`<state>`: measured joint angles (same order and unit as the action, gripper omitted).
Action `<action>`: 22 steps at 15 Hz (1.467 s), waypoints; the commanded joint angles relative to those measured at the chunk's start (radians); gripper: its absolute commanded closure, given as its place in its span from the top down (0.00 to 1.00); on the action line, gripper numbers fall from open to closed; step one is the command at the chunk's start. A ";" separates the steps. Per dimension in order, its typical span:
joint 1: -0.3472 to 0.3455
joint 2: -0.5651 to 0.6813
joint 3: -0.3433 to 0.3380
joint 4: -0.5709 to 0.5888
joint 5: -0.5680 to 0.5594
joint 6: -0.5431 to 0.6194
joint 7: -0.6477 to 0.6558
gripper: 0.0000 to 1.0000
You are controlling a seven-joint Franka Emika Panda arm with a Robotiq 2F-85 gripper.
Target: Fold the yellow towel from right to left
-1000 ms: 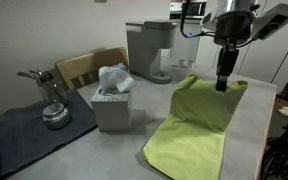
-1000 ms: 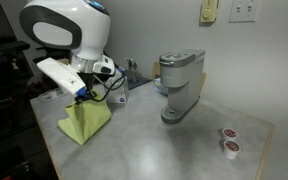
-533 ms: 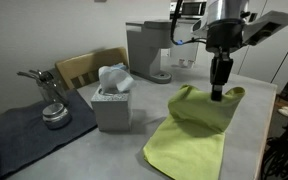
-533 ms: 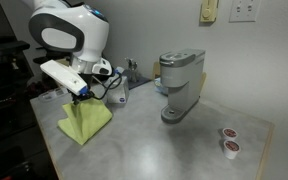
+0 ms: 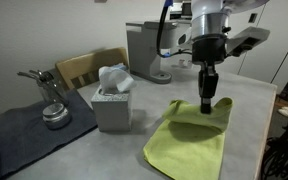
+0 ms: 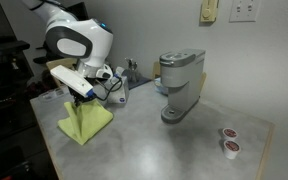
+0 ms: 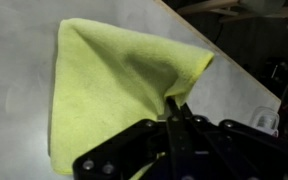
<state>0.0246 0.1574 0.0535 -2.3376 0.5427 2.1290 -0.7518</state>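
The yellow towel (image 5: 194, 135) lies on the grey table, with its far edge lifted and curled over itself. It also shows in an exterior view (image 6: 84, 122) and in the wrist view (image 7: 104, 90). My gripper (image 5: 206, 105) is shut on the towel's raised far edge and holds it above the flat part. In the wrist view the jaws (image 7: 176, 108) pinch a fold of the cloth. The gripper is partly hidden behind the arm in an exterior view (image 6: 82, 96).
A grey tissue box (image 5: 112, 105) stands beside the towel. A coffee machine (image 5: 149, 50) is at the back, also in an exterior view (image 6: 181, 85). A wooden chair back (image 5: 89, 65), a metal juicer (image 5: 52, 100) on a dark mat, and two pods (image 6: 227, 140) are around.
My gripper has moved across the towel toward the tissue box side and slightly down, dragging the held far edge over the flat part.
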 commanded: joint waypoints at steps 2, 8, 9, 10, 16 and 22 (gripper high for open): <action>-0.012 0.083 0.037 0.074 0.012 -0.016 -0.023 0.01; -0.013 0.135 0.082 0.119 0.006 -0.032 -0.022 0.01; -0.012 0.142 0.088 0.127 0.004 -0.037 -0.021 0.01; -0.012 0.149 0.093 0.133 0.002 -0.041 -0.020 0.01; -0.019 0.208 0.114 0.168 -0.003 -0.085 -0.025 0.01; -0.021 0.284 0.124 0.206 -0.009 -0.144 -0.028 0.01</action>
<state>0.0230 0.3924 0.1606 -2.1750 0.5413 2.0319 -0.7561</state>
